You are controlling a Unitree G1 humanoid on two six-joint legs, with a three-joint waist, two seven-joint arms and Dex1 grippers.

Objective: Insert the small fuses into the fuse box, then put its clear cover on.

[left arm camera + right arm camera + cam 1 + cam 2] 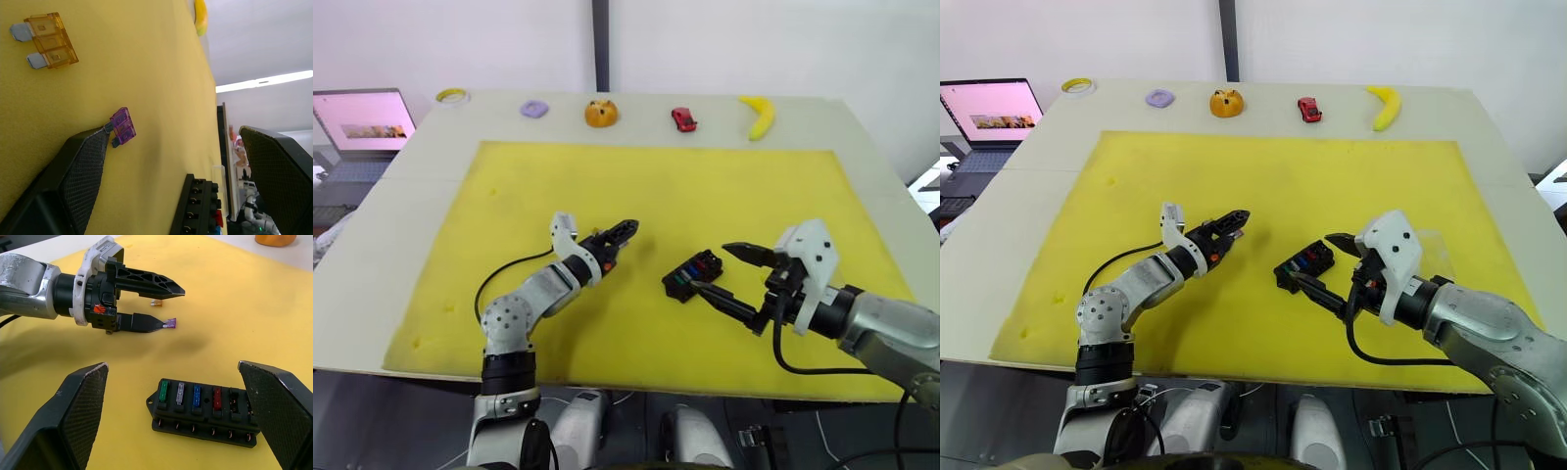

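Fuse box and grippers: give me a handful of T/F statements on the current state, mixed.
1. The fuse box already holds four fuses. True.
2. The clear cover is on the box. False: it lies beside it, and the slots are uncovered.
3. The left gripper is open. True.
4. The purple fuse is seated in a slot. False: it is at a left fingertip, on the yellow mat.
5. The right gripper is shut on the box. False: open, clear of it.

Bright, even overhead light, soft shadows on the yellow mat; wrist views' foregrounds perhaps slightly blurred.
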